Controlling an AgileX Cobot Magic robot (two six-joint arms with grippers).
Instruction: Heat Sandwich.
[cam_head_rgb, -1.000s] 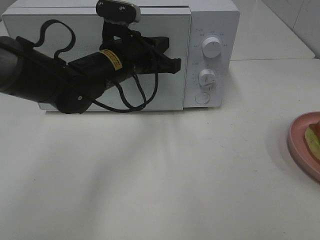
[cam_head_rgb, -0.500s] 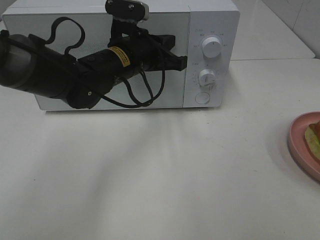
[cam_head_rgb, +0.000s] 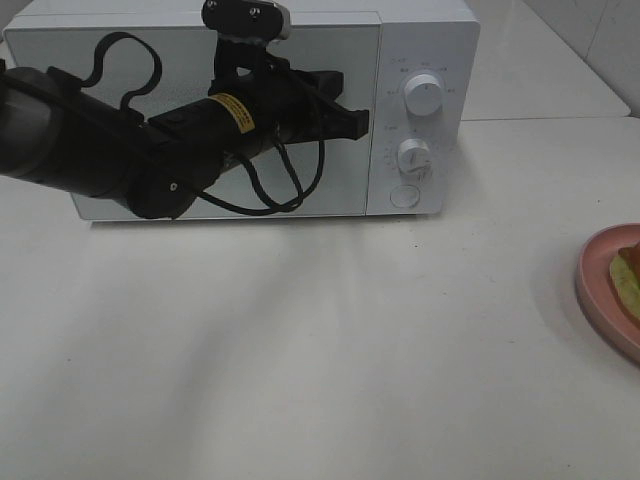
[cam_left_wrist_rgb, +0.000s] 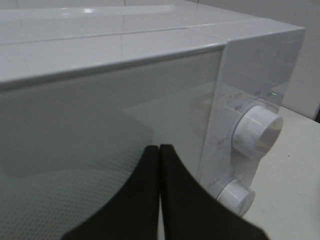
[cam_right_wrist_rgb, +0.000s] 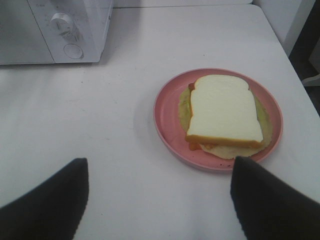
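At the white boxy microwave's glass door (cam_head_rgb: 200, 110), the black left gripper (cam_head_rgb: 358, 122) is hovering pinched shut and empty, best hooking the door's three-o'clock edge, while the right gripper (cam_right_wrist_rgb: 159, 200) is gaping empty over the white-bread sandwich (cam_right_wrist_rgb: 223, 112) on its round pink plate (cam_right_wrist_rgb: 165, 120).

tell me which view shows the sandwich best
The right wrist view: the white-bread sandwich with orange crust lies whole on the round pink plate. The exterior high view catches only a sliver of it at the right edge; the left wrist view shows none.
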